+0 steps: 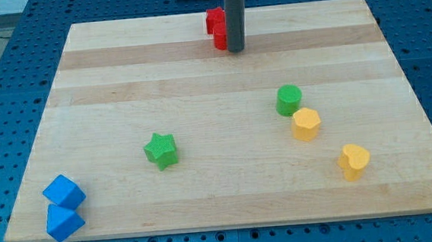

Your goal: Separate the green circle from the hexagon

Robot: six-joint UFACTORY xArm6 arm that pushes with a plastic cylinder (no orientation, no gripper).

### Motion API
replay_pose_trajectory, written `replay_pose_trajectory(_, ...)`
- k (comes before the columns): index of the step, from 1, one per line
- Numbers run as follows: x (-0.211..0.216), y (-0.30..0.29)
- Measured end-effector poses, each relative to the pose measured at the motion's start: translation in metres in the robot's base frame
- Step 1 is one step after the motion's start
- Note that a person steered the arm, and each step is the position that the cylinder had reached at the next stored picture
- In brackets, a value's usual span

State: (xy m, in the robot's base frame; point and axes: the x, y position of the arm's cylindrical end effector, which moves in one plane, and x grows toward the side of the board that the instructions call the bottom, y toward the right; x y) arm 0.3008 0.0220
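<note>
The green circle sits right of the board's centre. The yellow hexagon touches it on its lower right side. My tip is at the view's top centre, far above and to the left of both. It stands just right of two red blocks, which the rod partly hides, so their shapes are unclear.
A yellow heart lies lower right of the hexagon. A green star lies left of centre. Two blue blocks sit at the bottom left corner. The wooden board rests on a blue perforated table.
</note>
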Motion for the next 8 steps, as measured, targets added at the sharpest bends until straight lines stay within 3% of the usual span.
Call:
replay_pose_trajectory(2, -0.002, -0.019)
replay_pose_trajectory(3, 0.019, -0.02)
replay_pose_trajectory(4, 0.065, -0.011)
replay_pose_trajectory(6, 0.138, 0.055)
replay_pose_trajectory(8, 0.157, 0.136)
